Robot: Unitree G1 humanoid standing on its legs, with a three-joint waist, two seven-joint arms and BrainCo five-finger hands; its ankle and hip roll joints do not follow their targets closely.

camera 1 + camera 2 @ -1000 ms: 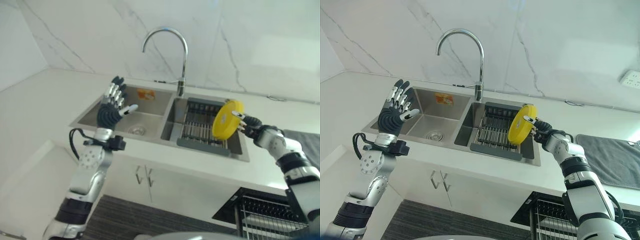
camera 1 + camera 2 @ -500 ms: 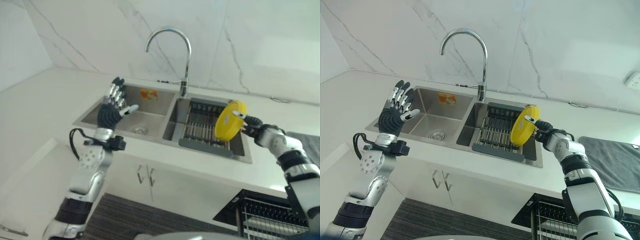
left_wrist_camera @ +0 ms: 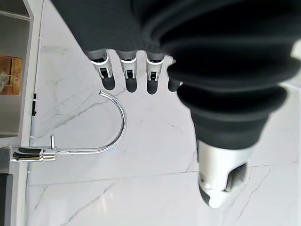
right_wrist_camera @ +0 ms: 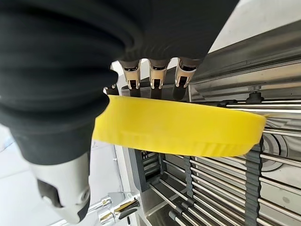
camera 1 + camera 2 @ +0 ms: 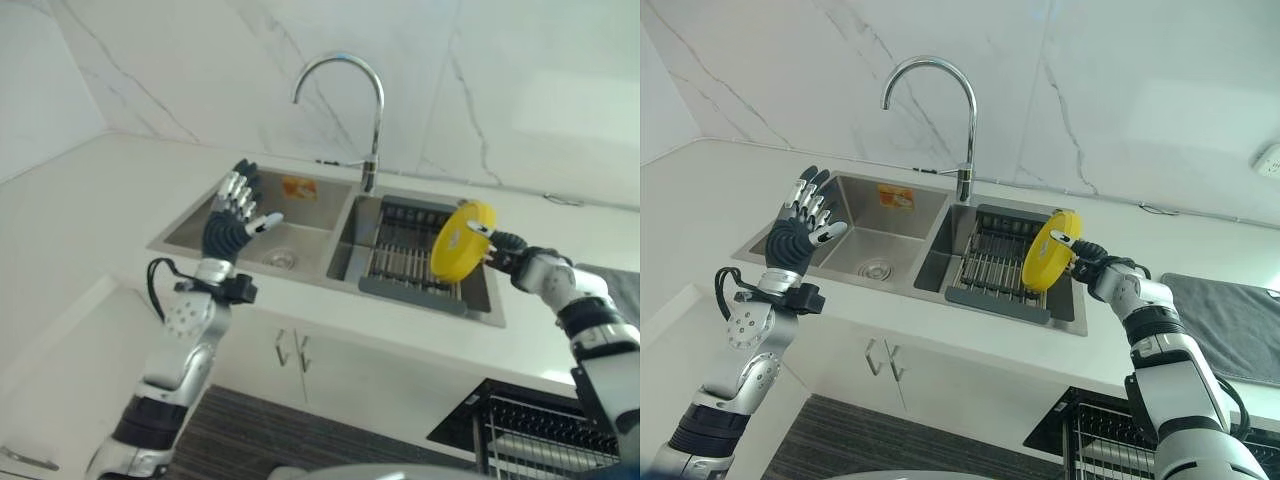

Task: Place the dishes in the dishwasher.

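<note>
Above the sink rack (image 5: 990,268), right hand (image 5: 1088,256) is open around upright yellow plate (image 5: 1045,262).

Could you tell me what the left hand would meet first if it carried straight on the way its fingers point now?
Probably the white marble wall: the open left hand is raised over the steel sink's left basin, fingers aimed up and back. The curved chrome faucet lies off to the side, though depth is uncertain.

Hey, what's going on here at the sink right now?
The robot's right hand is open around a yellow plate on edge, standing in the drying rack in the sink's right basin. Its left hand is raised with open fingers over the left basin, holding nothing. The dishwasher rack sits pulled out at lower right, and the plate has not gone into it yet.
</note>
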